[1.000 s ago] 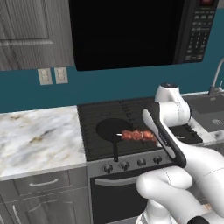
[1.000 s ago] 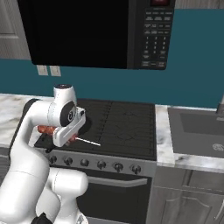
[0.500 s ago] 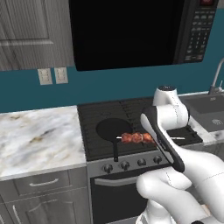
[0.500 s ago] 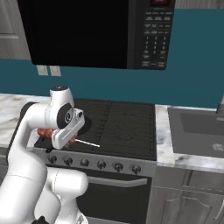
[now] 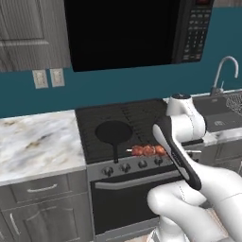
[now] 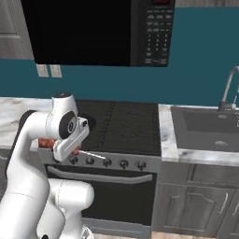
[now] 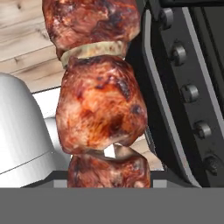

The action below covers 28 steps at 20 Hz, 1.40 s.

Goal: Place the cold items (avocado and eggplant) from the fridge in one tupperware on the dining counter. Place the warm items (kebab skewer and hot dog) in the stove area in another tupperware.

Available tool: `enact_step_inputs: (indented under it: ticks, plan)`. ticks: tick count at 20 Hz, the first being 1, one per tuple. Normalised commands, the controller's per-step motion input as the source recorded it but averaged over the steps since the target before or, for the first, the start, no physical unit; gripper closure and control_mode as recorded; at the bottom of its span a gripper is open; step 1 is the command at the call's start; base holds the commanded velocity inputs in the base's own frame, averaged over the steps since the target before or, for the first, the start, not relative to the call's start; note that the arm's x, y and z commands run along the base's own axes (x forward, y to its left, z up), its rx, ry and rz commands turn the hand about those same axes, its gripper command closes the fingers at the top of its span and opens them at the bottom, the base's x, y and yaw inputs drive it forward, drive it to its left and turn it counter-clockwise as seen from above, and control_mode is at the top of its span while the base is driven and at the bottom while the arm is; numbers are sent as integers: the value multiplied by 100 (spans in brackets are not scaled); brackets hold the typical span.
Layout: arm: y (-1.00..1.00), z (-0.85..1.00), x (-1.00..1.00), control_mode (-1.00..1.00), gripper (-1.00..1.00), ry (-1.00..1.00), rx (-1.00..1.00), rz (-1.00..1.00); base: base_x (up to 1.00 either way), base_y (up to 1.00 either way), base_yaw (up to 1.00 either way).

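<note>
The kebab skewer [image 5: 148, 151] has several browned meat chunks on a thin stick and hangs level just above the stove's front edge, over the knobs. My gripper [image 6: 70, 148] is shut on it at the end of the bent white arm. In the right base view a bit of red meat [image 6: 45, 142] shows behind the hand, and the bare stick [image 6: 91, 154] pokes out to the right. In the hand view the meat chunks [image 7: 100, 109] sit close up, running top to bottom, with the stove's front and knobs [image 7: 190, 92] on the right.
A black pan [image 5: 113, 132] sits on the stove's [image 5: 142, 113] left burner. A marble counter [image 5: 38, 142] lies to the left. The sink [image 6: 205, 126] with its faucet [image 5: 226, 71] is on the right, and the microwave [image 5: 123, 28] hangs above. The oven handle [image 6: 100, 176] runs below the knobs.
Both base views have shifted a little, so the camera has moved. The kebab skewer stays in the gripper and now sits closer to the stove's front edge.
</note>
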Motion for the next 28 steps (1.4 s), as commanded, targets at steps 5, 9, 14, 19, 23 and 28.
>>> enact_step_inputs:
  ticks: [5,9,14,19,23,28]
  plan:
    - [0,0,0,100,100,0,0,0,-27,-53,-63]
    - [0,0,0,100,100,0,0,0,0,-55,-84]
    - [0,0,0,100,100,0,0,0,0,-38,-90]
    - [0,0,0,100,100,0,0,0,1,-9,-96]
    - [0,0,0,100,100,0,0,0,9,0,-96]
    - [0,0,0,100,100,0,0,0,37,8,-87]
